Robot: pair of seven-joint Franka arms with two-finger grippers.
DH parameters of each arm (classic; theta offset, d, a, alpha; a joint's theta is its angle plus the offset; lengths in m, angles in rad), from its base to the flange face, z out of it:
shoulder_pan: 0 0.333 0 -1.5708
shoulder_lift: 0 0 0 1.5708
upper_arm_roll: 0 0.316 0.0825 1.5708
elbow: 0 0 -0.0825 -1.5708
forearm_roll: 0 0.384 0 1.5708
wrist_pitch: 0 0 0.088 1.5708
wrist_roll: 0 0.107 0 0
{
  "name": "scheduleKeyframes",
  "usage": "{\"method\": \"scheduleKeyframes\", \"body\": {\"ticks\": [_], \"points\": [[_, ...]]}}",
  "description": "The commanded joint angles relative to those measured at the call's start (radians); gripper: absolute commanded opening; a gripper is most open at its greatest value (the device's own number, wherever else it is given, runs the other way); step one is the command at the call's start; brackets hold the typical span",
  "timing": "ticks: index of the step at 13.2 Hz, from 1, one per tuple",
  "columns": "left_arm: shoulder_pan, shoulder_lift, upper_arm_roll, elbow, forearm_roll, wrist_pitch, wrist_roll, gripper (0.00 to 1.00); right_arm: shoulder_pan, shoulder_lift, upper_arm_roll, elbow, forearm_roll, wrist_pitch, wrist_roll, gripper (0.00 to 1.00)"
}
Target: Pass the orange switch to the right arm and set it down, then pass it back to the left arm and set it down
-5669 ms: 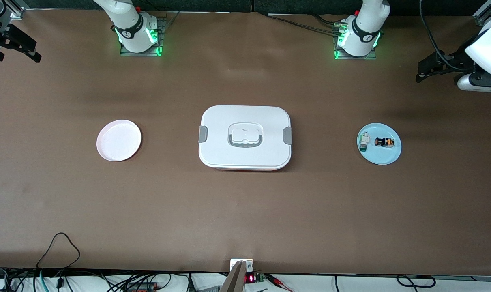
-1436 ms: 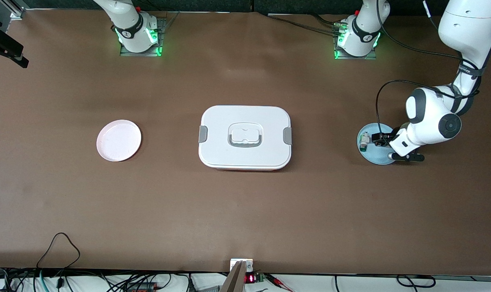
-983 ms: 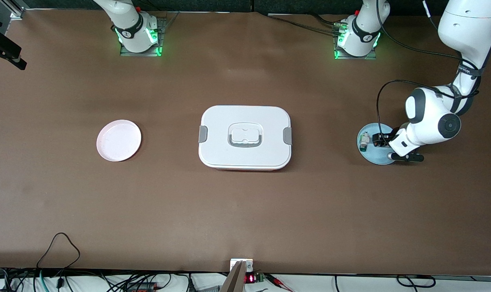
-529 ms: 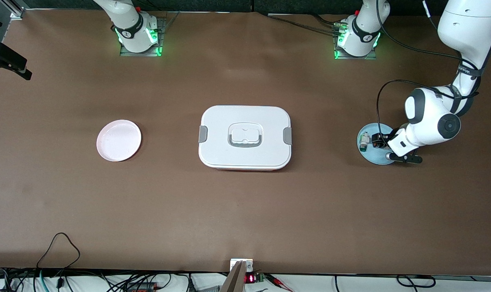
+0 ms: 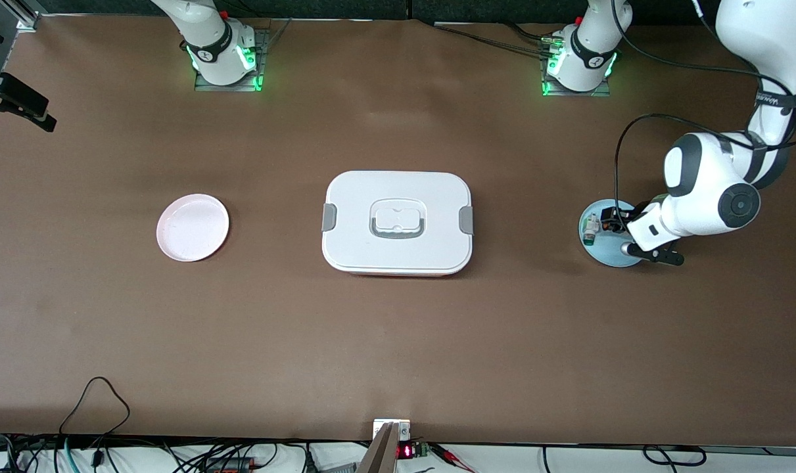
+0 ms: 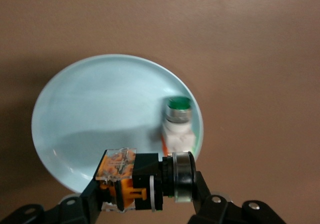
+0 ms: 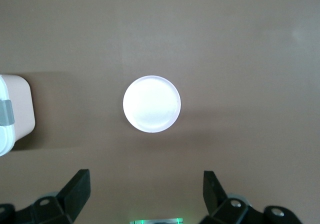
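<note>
From the front, a rounded white lidded box (image 5: 397, 222) with grey latches and handle sits mid-bench (image 5: 398, 341), a pink round plate (image 5: 192, 227) toward the right arm's end, a pale blue one (image 5: 608, 251) toward the left arm's end under the left hand (image 5: 616, 222). In the left wrist view that hand (image 6: 145, 189) grips the switch (image 6: 142, 180), a black cylinder with orange markings, over the glossy blue plate (image 6: 90, 109), where a white green-tipped switch (image 6: 177, 124) lies. In the right wrist view the right hand (image 7: 145, 189) waits wide open, high over the pink plate (image 7: 151, 104).
</note>
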Motion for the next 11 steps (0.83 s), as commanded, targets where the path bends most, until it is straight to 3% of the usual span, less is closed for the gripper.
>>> {"method": "scheduleKeyframes", "body": {"ticks": [1, 5, 7, 11], "points": [[0.002, -0.026, -0.041, 0.087, -0.108, -0.213, -0.035, 0.14, 0.009, 0.056, 0.003, -0.006, -0.010, -0.012, 0.017, 1.00], [-0.001, -0.025, -0.129, 0.247, -0.283, -0.540, -0.331, 0.09, 0.021, 0.119, 0.000, -0.011, -0.051, 0.009, 0.017, 1.00], [-0.001, -0.020, -0.202, 0.322, -0.373, -0.659, -0.476, 0.05, 0.026, 0.186, 0.001, -0.008, -0.068, 0.084, 0.011, 1.00], [0.011, -0.035, -0.248, 0.374, -0.724, -0.841, -0.872, 0.04, 0.043, 0.193, 0.001, -0.005, -0.088, 0.085, -0.003, 1.00]]}}
